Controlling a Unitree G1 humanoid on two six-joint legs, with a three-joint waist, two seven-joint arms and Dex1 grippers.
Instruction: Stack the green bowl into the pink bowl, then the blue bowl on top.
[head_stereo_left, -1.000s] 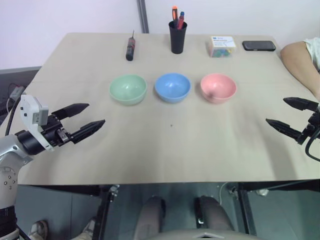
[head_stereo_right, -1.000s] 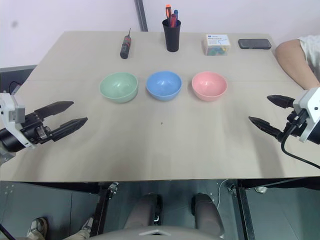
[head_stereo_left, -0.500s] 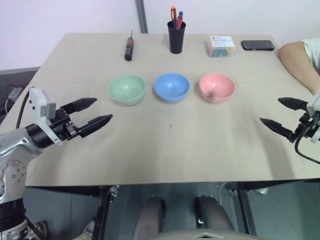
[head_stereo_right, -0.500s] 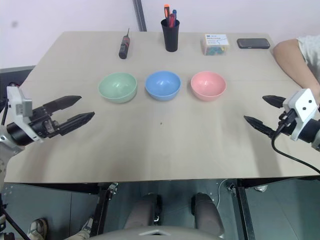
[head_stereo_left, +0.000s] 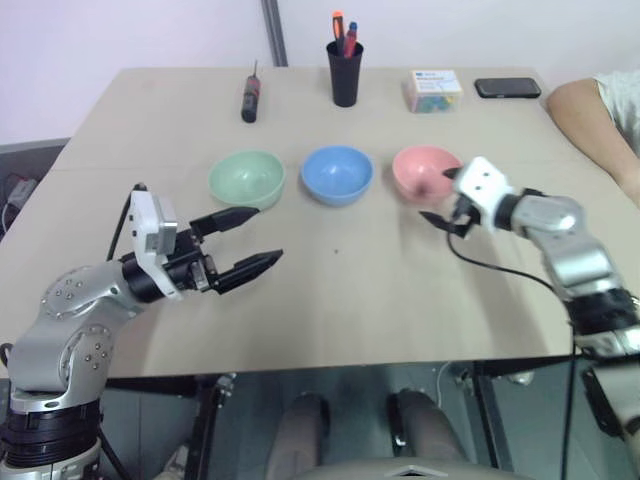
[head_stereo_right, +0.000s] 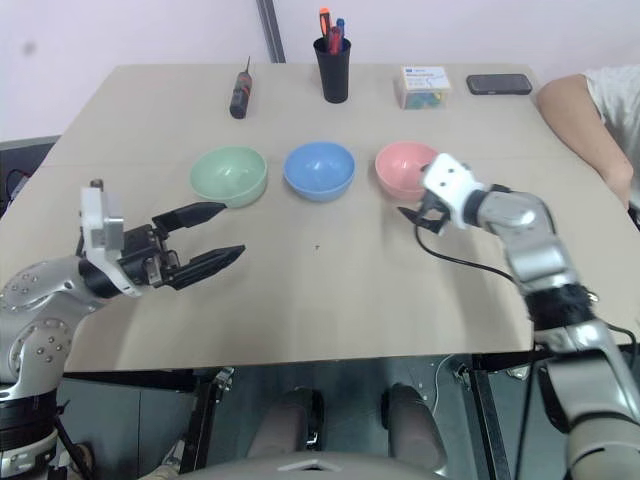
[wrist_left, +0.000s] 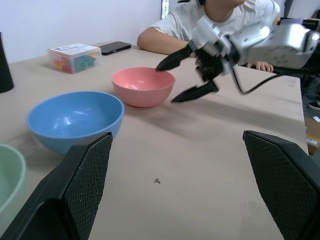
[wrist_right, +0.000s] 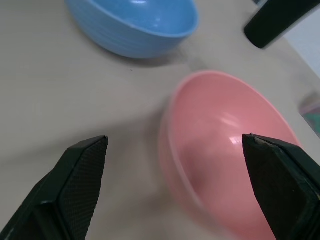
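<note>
Three bowls in a row across the table, none stacked yet: green bowl on the robot's left, blue bowl in the middle, pink bowl on the right, each just beside the next without touching, all upright and empty

Left gripper spread wide, holding nothing, hanging above bare table just in front of the green bowl, pointing level toward the middle of the row. Right gripper equally wide and empty, tips at the near rim of the pink bowl; impossible to tell whether touching it

Judged as the approach before the first pick, with the pink bowl due to go first

To do it well:
- Lead with the right gripper, nearest to the pink bowl
- Pinch the near rim, one finger inside and one outside, since a smooth round wall offers little else to hold
- Lift the green bowl straight up until clear of the blue bowl's rim before carrying across, because the path to pink passes right over blue
- Use the right gripper to steady the pink bowl, or draw it aside to leave the drop zone free
- Lower the green bowl level and centred, then release only once seated

Likely risks: light plastic sliding under a sideways nudge, or the pink bowl tipping from pressure on one edge
</note>
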